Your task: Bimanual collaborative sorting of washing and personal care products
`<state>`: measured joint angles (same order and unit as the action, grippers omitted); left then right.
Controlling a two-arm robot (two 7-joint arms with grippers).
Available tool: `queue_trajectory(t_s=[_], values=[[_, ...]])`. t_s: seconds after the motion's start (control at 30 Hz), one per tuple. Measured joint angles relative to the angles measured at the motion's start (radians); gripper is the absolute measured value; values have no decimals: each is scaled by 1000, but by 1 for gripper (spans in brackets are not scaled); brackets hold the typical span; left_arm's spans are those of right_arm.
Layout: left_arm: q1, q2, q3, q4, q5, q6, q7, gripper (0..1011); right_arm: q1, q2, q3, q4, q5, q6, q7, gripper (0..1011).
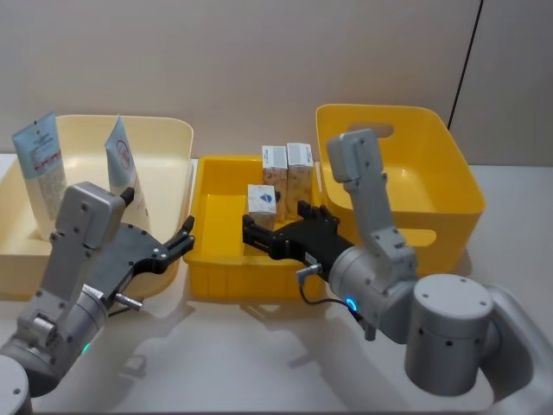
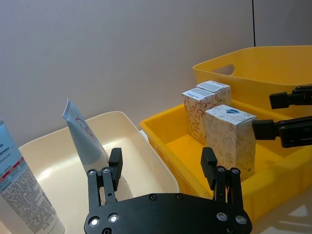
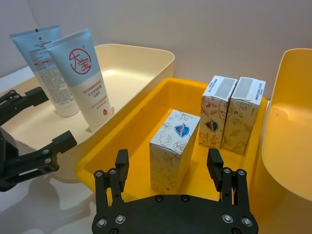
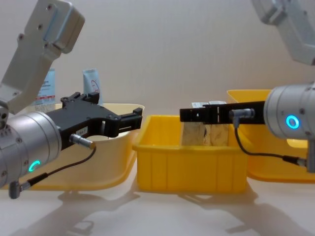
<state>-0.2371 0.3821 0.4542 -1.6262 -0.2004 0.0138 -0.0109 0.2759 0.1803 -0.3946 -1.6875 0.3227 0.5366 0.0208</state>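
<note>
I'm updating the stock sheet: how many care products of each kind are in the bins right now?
Cardboard boxes: 3
Squeeze tubes: 2
Total: 5

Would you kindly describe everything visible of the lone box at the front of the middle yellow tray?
The box is cream cardboard with a leafy print and a blue emblem on its top. It stands upright on the floor of the yellow tray, apart from the two boxes behind it. The open right gripper faces it without touching.
</note>
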Motion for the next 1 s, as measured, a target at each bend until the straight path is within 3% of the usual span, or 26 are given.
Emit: queue_trajectory(t_s=[0.57,1.0], values=[[0,0,0,0,0,0,0,1003,77,-31,-41,121,-59,3,-8,999],[0,0,0,0,0,0,0,1003,109,-60,-46,176,-84,-3,-23,999]])
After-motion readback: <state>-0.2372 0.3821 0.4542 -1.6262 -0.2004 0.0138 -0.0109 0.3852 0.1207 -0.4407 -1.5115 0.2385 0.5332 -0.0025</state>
